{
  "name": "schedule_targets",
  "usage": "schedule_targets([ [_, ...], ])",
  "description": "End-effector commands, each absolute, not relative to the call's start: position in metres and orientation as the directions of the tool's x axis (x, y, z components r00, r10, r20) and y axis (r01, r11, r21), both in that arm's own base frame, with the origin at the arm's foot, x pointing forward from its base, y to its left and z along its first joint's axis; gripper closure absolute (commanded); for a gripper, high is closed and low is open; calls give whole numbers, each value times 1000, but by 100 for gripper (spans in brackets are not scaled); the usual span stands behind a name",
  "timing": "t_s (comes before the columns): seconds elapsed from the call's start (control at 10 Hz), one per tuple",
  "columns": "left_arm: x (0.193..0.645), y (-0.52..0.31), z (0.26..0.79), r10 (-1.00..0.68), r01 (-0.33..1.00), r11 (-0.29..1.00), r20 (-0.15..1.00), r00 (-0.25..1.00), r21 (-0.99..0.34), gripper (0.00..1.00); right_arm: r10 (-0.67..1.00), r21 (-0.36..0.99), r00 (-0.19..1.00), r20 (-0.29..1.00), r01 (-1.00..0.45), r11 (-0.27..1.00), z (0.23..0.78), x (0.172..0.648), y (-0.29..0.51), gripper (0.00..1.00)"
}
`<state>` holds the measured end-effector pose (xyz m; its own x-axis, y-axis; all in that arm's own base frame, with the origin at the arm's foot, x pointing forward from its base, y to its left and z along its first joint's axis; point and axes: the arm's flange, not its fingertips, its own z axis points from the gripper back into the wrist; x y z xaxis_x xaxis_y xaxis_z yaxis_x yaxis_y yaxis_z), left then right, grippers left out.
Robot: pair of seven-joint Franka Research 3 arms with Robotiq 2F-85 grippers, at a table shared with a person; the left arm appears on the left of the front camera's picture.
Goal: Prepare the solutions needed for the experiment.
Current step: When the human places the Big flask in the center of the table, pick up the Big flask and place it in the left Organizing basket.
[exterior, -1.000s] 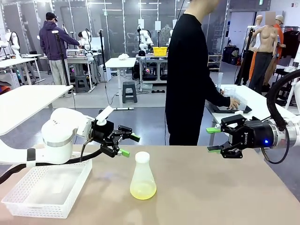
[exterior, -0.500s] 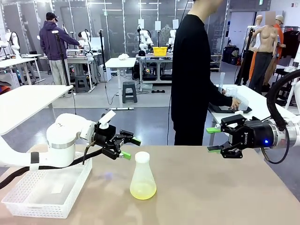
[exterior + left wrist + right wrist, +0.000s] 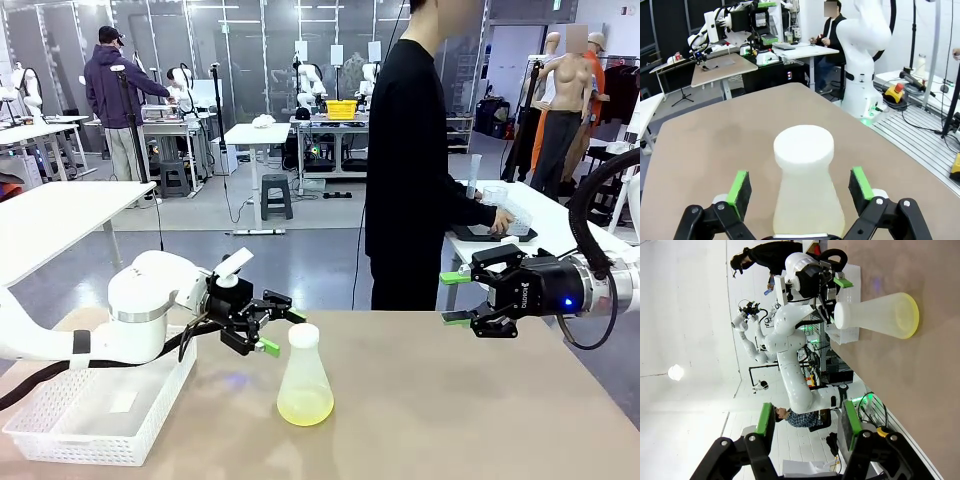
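A translucent white conical flask (image 3: 305, 380) with a white cap stands upright at the table's middle, and a shallow layer of pale yellow-green solution (image 3: 305, 406) lies in its base. My left gripper (image 3: 283, 333) is open just left of the flask's neck. In the left wrist view the flask (image 3: 805, 195) stands between the green pads (image 3: 740, 186) without touching them, with the left gripper (image 3: 800, 183) open around it. My right gripper (image 3: 457, 298) hovers open and empty over the table's far right edge. The right wrist view shows the right gripper (image 3: 806, 422) open and the flask (image 3: 875, 315) far off.
A white mesh basket (image 3: 60, 440) sits at the table's front left, under my left arm. A person in black (image 3: 410, 170) stands beyond the far edge, with their hands at another table. Bare tabletop (image 3: 480, 410) lies right of the flask.
My left gripper has moved down toward the flask's neck, still open. The person has shifted a little to the right. The right arm has not moved.
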<state>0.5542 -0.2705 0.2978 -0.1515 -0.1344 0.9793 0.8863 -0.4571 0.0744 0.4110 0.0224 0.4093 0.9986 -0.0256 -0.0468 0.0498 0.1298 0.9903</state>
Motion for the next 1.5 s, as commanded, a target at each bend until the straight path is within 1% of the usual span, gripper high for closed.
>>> schedule_targets([
  [0.0,561,-280,286,-85,881,-467,987,-135,80,0,-23,991,999,-41,44,123,411,411,23,32],
  [0.3,559,-297,275,-57,866,-497,994,-93,53,0,-23,991,999,-41,44,123,411,411,23,32],
  [0.7,557,-321,265,-93,854,-519,992,-83,23,0,-23,991,999,-41,44,123,411,411,23,32],
  [1.0,565,-331,261,-104,872,-489,991,-78,18,0,-23,991,999,-41,44,123,411,411,23,32],
  [1.2,574,-343,259,-146,900,-436,985,-95,22,0,-23,991,999,-41,44,123,411,411,23,32],
  [1.4,588,-350,259,-166,929,-369,983,-82,15,0,-23,991,999,-41,44,123,411,411,23,32],
])
